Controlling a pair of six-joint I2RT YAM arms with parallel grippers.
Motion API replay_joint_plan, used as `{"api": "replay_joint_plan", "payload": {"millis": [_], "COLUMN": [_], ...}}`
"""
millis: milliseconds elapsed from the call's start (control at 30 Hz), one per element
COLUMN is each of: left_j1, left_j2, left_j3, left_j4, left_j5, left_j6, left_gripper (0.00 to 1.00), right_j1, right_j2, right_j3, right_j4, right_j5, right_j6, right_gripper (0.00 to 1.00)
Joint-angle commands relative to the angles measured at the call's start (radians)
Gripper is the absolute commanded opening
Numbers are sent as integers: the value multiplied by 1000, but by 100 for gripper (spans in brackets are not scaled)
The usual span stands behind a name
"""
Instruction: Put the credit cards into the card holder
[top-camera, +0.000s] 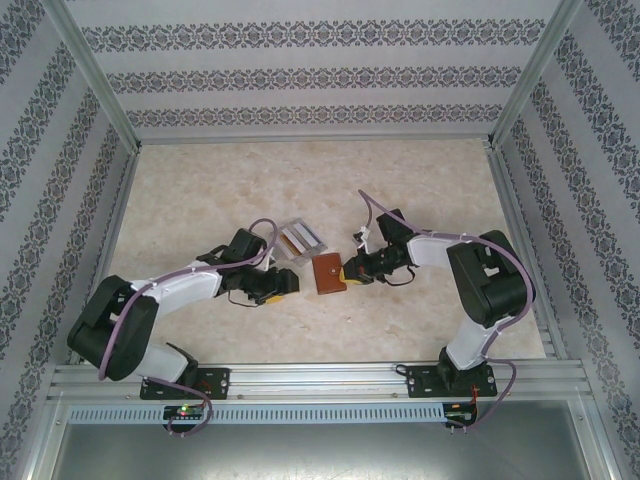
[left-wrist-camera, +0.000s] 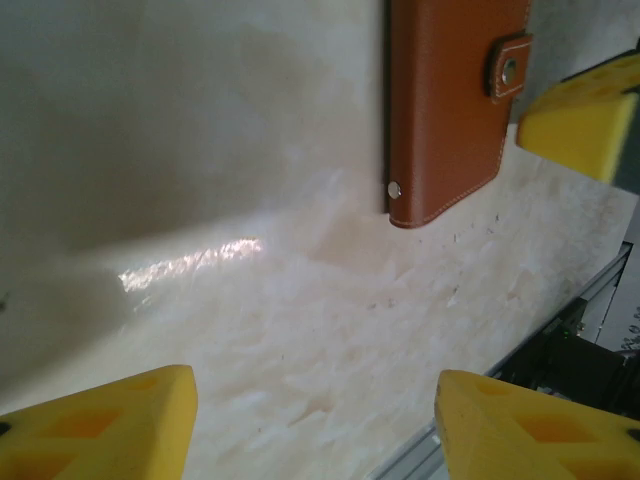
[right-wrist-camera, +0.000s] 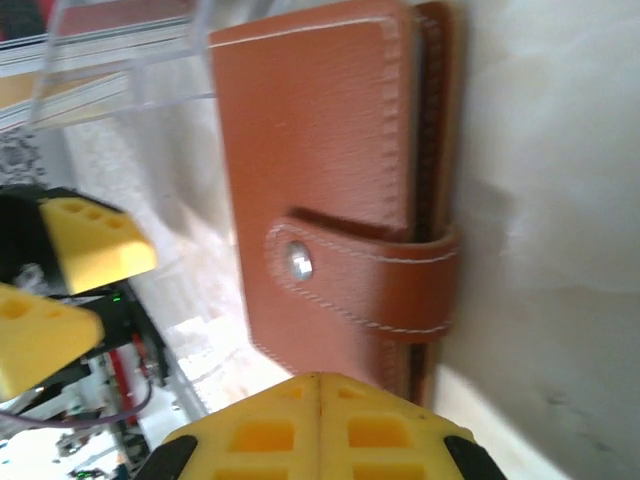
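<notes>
The worktop (top-camera: 200, 180) is a pale cream, marbled surface with a faint sheen, framed by aluminium rails (top-camera: 300, 375). Near its middle the card holder (top-camera: 329, 273) lies flat and closed, clasp tab snapped over its edge. Just beside its far left corner sits a clear plastic tray (top-camera: 301, 240); whether they touch cannot be told

A pale marbled table (top-camera: 430, 180) stands inside walls (top-camera: 300, 70) papered in grey floral stripes, with metal posts at the corners. A clear plastic tray (top-camera: 321, 243) lies near the middle. Slotted metal rails (top-camera: 320, 380) run along the near edge.
</notes>
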Motion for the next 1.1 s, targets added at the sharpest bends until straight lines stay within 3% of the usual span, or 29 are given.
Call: {"api": "replay_joint_plan", "payload": {"millis": [0, 167, 233, 467, 767, 1000, 1067], "left_j1": [-26, -50, -59, -111, -153, -167, -167], "left_j2": [39, 94, 118, 201, 253, 282, 275], "left_j3": [23, 62, 73, 100, 140, 146, 147], "left_j4": [110, 133, 158, 245, 224, 238, 234], "left_j5": [-12, -34, -36, -56, -141, -146, -143], "left_j6": [-36, -26, -31, -80, -93, -91, -81], "left_gripper": [63, 62, 60, 54, 41, 11, 7], "right_j1": [11, -4, -6, 10, 38, 43, 43], "right_j2": [-43, -122, -122, 0, 28, 15, 0], "right_j3": [-29, -42, -35, -10, -20, -51, -60], "right_j4": [55, -20, -25, 25, 76, 104, 109], "right_j5": [-67, 137, 182, 154, 119, 99, 99], "right_j6": [43, -1, -9, 11, 33, 52, 57], "right_gripper": [0, 23, 26, 23, 21, 17, 18]}}
